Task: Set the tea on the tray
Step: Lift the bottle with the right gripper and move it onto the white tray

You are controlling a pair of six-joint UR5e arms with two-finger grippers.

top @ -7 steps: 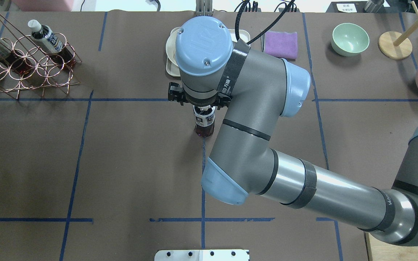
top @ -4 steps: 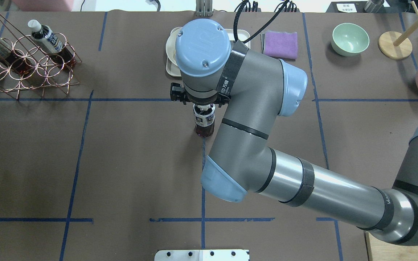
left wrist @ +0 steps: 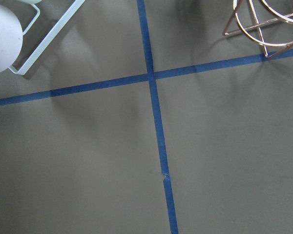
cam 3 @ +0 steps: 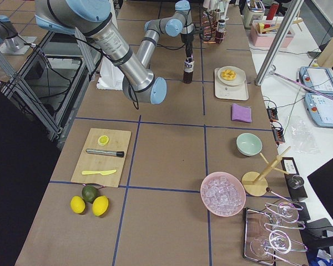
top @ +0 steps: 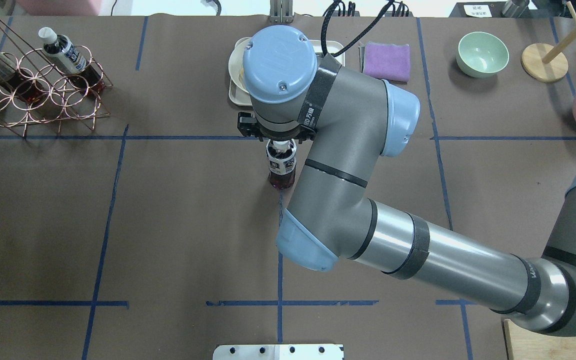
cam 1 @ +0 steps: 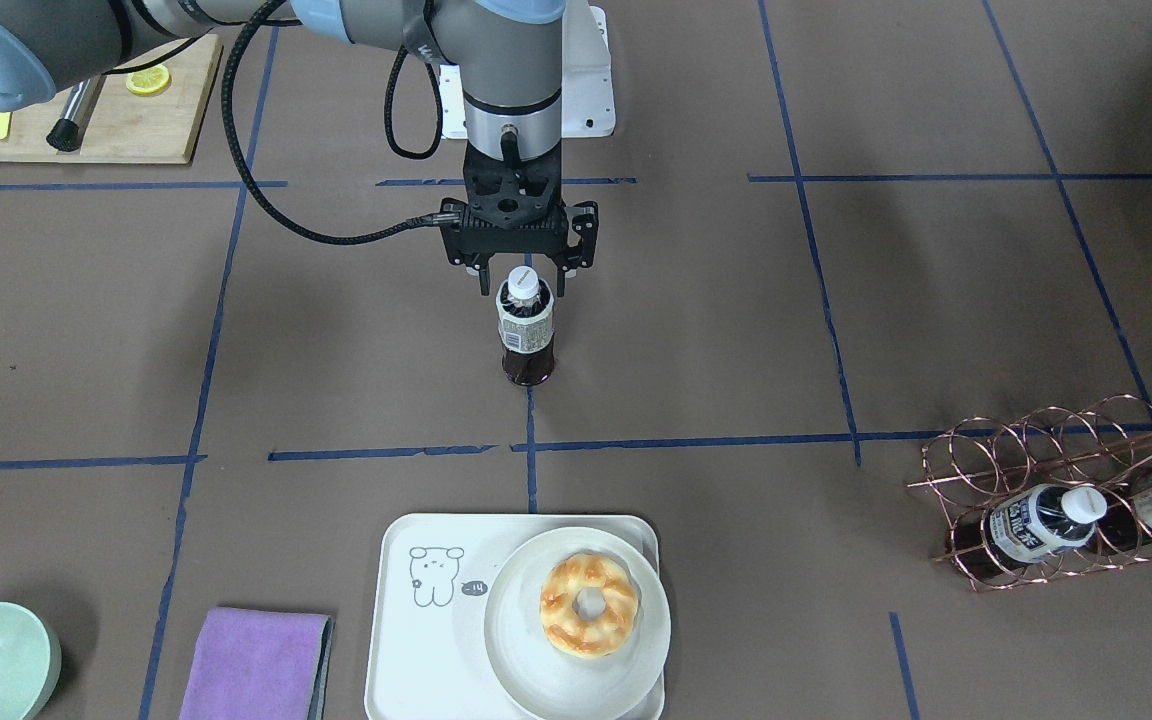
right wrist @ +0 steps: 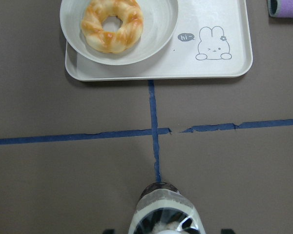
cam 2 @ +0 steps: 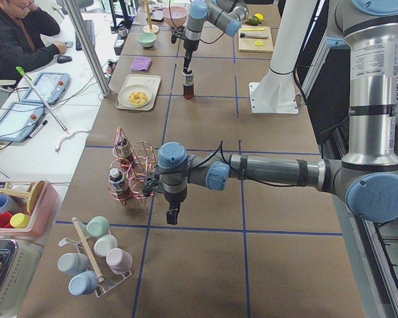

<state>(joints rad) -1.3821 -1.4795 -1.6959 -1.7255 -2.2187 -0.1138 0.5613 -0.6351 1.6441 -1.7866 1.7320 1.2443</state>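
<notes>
Right gripper (cam 1: 522, 285), fingers spread apart, straddles the top of the tea bottle (cam 1: 526, 335), which stands upright on the table (cam 1: 736, 330) directly beneath it. The tray (cam 1: 406, 570) lies beyond the gripper, well apart from the bottle. Left gripper (cam 2: 173, 215): whether it is apart or together cannot be told.

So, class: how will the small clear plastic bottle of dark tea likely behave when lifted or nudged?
The clear plastic tea bottle stands tall on a narrow base, so a nudge would probably tip it. Dark liquid fills it, so likely heavy for its size. Tipped, its round body might roll.
</notes>
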